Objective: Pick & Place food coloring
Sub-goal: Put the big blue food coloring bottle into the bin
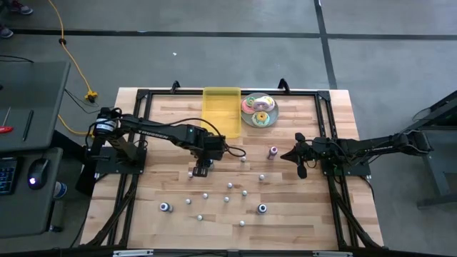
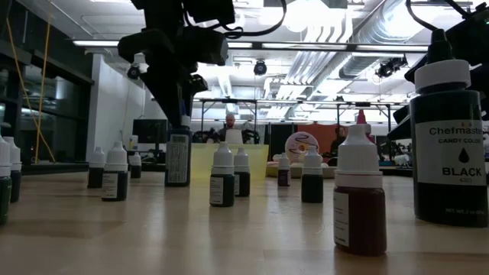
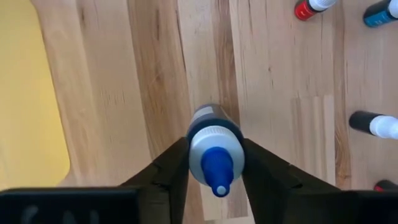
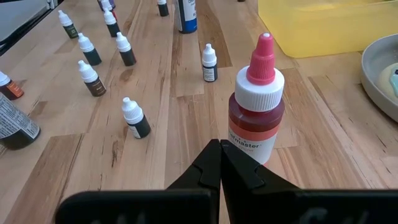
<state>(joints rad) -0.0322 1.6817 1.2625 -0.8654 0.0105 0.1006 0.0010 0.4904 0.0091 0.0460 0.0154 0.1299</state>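
Several small food coloring bottles point(image 1: 228, 187) stand scattered on the wooden table. Near the table's middle, one taller bottle with a blue cap point(image 3: 214, 152) stands upright on its base point(image 2: 178, 182). My left gripper point(image 3: 214, 171) comes down on it from above and is shut on it. At the right side, my right gripper point(image 4: 219, 155) is shut on nothing. A red bottle with a pink cap point(image 4: 258, 106) stands a little way ahead of its tips, as the high view shows point(image 1: 273, 151). My left gripper pinches the blue-capped bottle between its two fingers point(image 3: 171, 171), one on each side of the pale shoulder point(image 3: 194, 146) just under the cap. The fingers come steeply from above, tilted slightly. The bottle stands upright with its base on the table.
A yellow tray point(image 1: 223, 111) and a plate of doughnuts point(image 1: 258, 109) sit at the far edge. A large black bottle point(image 2: 451, 145) and a red-brown one point(image 2: 359, 202) stand close to the near edge. Black frame rails point(image 1: 325, 128) border the table.
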